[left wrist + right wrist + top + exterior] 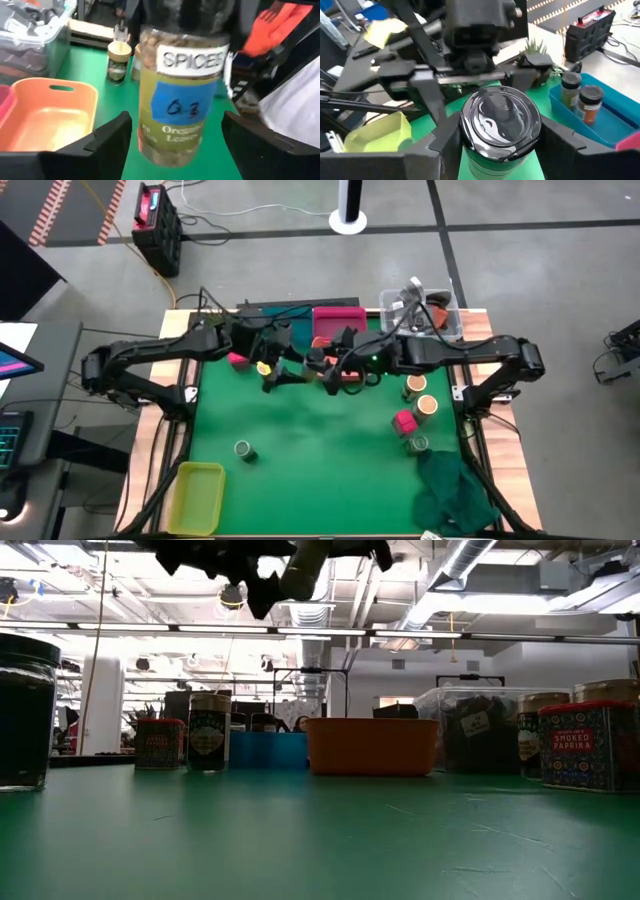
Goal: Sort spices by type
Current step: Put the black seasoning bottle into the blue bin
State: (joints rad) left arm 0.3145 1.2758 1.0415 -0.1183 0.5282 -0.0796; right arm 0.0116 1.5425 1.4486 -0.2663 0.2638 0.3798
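Above the table's [300, 430] far middle we see the right gripper [490, 145] clamped on a clear oregano jar [180, 95], the left gripper [175, 135] spread apart around it, two jars in the blue tray [615, 115], the orange tray [50, 117] bare, and the tub's [440, 320] contents indistinct.

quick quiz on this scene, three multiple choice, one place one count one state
1. In the high view, the yellow tray lies at: A lower-left corner B upper-right corner C dead centre
2. Jars standing in the blue tray: A none B two C five
3. The left gripper around the oregano jar is: A clamped on it B open, clear of it C out of sight

1 A, it sits at that table corner.
2 B, two jars show in the right wrist view.
3 B, gaps show on both sides, and the right gripper holds the jar.
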